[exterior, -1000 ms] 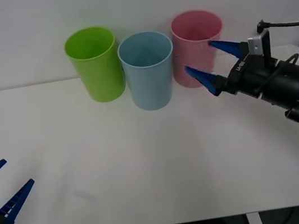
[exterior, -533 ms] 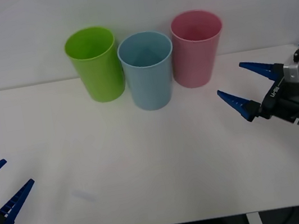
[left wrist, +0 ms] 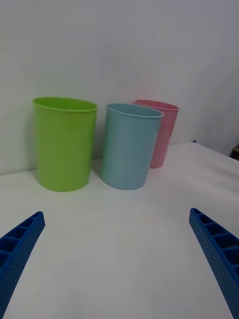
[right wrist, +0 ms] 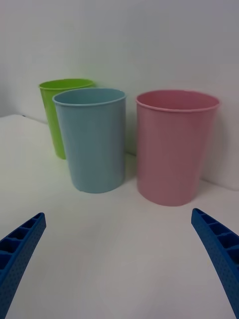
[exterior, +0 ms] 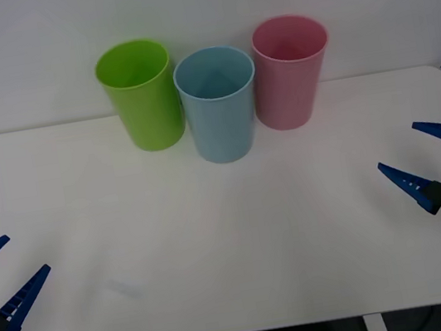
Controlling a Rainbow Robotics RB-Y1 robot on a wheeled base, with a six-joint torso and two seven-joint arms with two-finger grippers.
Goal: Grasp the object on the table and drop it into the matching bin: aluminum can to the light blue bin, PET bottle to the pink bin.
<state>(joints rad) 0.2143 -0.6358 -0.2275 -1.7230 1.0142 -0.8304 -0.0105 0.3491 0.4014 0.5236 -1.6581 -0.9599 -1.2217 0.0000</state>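
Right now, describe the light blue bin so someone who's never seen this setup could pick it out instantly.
On the white table, look at the far edge by the wall, where three tall tapered plastic cups stand in a row. The light blue bin is the middle one, set slightly nearer the robot than the other two. The lime green bin flanks it on the robot's left and the pink bin on the right.

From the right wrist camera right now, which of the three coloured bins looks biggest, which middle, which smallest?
1. The pink bin looks largest.
2. The light blue bin is slightly smaller.
3. The lime green bin looks smallest, partly hidden behind the blue one.

Nearness probably explains this; in the front view all three look alike.
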